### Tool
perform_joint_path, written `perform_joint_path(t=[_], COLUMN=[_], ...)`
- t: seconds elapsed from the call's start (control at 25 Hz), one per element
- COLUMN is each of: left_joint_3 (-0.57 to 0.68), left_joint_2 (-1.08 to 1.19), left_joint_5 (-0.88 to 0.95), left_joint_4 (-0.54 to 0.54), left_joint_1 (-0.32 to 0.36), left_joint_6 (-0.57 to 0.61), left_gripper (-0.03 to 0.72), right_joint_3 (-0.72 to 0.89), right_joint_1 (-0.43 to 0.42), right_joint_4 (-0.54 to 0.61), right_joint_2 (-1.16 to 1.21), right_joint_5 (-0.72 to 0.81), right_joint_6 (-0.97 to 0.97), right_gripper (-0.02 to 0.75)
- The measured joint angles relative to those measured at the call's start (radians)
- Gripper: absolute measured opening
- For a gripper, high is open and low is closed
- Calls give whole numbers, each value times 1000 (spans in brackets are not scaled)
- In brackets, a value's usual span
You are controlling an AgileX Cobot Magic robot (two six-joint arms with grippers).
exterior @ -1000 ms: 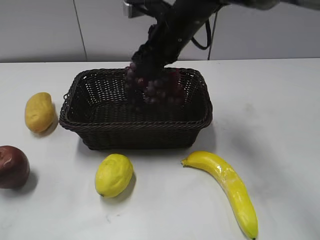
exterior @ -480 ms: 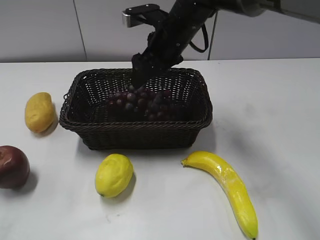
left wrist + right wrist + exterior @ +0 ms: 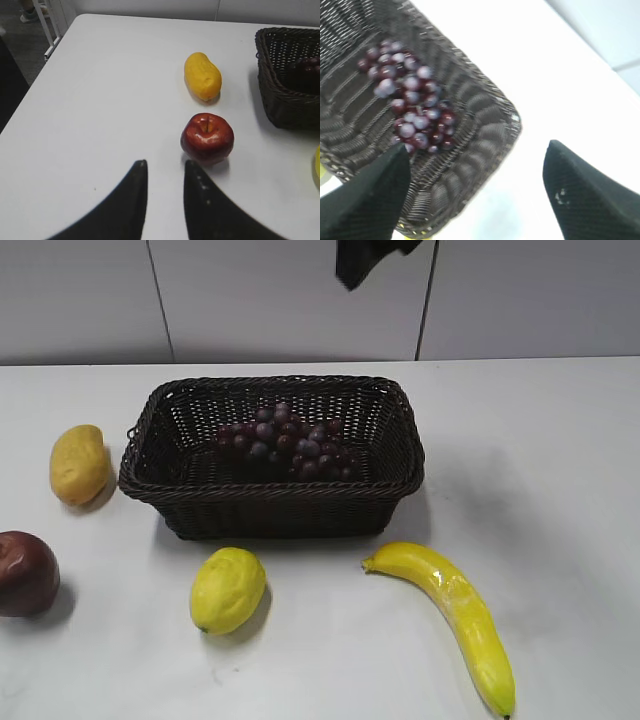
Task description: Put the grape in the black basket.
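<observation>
The grape (image 3: 285, 443) lies inside the black basket (image 3: 270, 499) on its floor, also seen in the right wrist view (image 3: 410, 105) within the basket (image 3: 480, 130). My right gripper (image 3: 477, 150) is open and empty, raised high above the basket; only a dark tip of it (image 3: 362, 260) shows at the top of the exterior view. My left gripper (image 3: 165, 167) is open and empty, well above the table just short of a red apple (image 3: 207, 138). The basket's left end (image 3: 280, 95) shows at the right of the left wrist view.
A yellow mango (image 3: 78, 464) and the red apple (image 3: 25, 573) lie left of the basket. A lemon (image 3: 228, 589) and a banana (image 3: 455, 615) lie in front of it. A wall stands behind the table.
My right gripper let go of the grape, which dropped and now rests in the basket. The right arm has risen almost out of the exterior view.
</observation>
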Motion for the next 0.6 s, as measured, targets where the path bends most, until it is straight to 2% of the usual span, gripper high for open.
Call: perform_joint_path(t=[0.12,0.32,0.6], left_joint_3=[0,0,0], left_joint_2=[0,0,0], left_joint_5=[0,0,0], left_joint_4=[0,0,0], left_joint_1=[0,0,0], left_joint_6=[0,0,0], left_gripper=[228,228,228], right_joint_3=[38,157,468], right_joint_1=[0,0,0], right_joint_4=[-74,-95,-97], right_joint_2=[-100,-248,-491], right_joint_5=[2,4,5], right_joint_6=[95,149,205], right_gripper=[621,601,593])
